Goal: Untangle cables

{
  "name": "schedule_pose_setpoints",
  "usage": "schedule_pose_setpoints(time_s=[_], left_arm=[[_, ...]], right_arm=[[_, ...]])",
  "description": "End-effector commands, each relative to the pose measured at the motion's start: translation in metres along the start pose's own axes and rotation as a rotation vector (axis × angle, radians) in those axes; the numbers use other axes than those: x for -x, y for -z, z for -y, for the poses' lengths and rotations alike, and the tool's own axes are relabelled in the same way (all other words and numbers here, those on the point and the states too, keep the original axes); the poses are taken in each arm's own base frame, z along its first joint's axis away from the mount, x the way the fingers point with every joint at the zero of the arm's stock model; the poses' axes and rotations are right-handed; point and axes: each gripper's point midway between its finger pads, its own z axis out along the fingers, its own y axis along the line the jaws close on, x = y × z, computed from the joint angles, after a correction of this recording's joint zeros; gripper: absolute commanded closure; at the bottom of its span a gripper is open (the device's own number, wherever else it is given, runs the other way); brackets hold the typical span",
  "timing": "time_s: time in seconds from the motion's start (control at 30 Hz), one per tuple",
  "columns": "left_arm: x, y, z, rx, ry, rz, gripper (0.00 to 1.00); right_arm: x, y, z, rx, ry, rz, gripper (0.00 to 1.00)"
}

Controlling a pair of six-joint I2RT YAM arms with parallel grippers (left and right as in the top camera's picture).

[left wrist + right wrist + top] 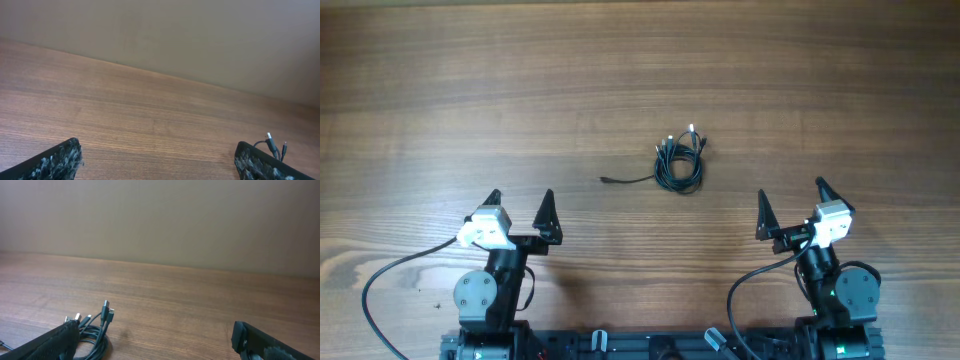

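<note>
The cables (680,161) lie bunched in a small black coil on the wooden table, with silvery plug ends at its top and one loose strand trailing left. In the right wrist view the coil (92,332) sits at the lower left, partly behind the left finger. In the left wrist view only two plug ends (274,145) show at the far right. My left gripper (520,208) is open and empty, near the front edge to the coil's lower left. My right gripper (790,208) is open and empty, to the coil's lower right.
The wooden table (640,80) stretches behind the coil. A plain beige wall (160,220) stands beyond its far edge. Thicker black arm cables (390,280) loop at the front left and at the front right (745,290).
</note>
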Motion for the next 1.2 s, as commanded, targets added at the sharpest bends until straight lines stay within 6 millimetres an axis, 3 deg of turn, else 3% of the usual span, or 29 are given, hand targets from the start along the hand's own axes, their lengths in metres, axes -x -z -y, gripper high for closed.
schedule_pose_setpoints(time_s=[0.0,0.17,0.3,0.47,0.73,0.97,1.17], left_arm=[[-0.001,0.000,0.002,-0.013,-0.005,-0.003,0.00],[-0.002,0.000,0.000,-0.006,0.004,-0.004,0.00],[-0.001,0.000,0.000,-0.006,0.111,-0.004,0.00],[0.000,0.001,0.001,-0.003,0.159,-0.010,0.00],[0.011,0.002,-0.001,0.055,0.164,-0.085,0.00],[0.027,-0.019,0.004,0.089,0.179,-0.238,0.00],[0.024,-0.044,0.007,0.137,0.206,-0.492,0.00]], right_arm=[[0.003,0.001,0.002,-0.015,0.016,0.012,0.00],[0.003,0.001,0.002,-0.014,0.015,0.013,0.00],[0.003,0.001,0.002,-0.011,-0.012,0.013,0.00],[0.004,0.002,0.021,-0.121,-0.207,0.016,0.00],[0.010,0.001,0.024,-0.145,-0.228,-0.077,0.00],[0.015,-0.008,0.025,-0.163,-0.238,-0.262,0.00],[0.013,-0.022,0.025,-0.176,-0.247,-0.477,0.00]])
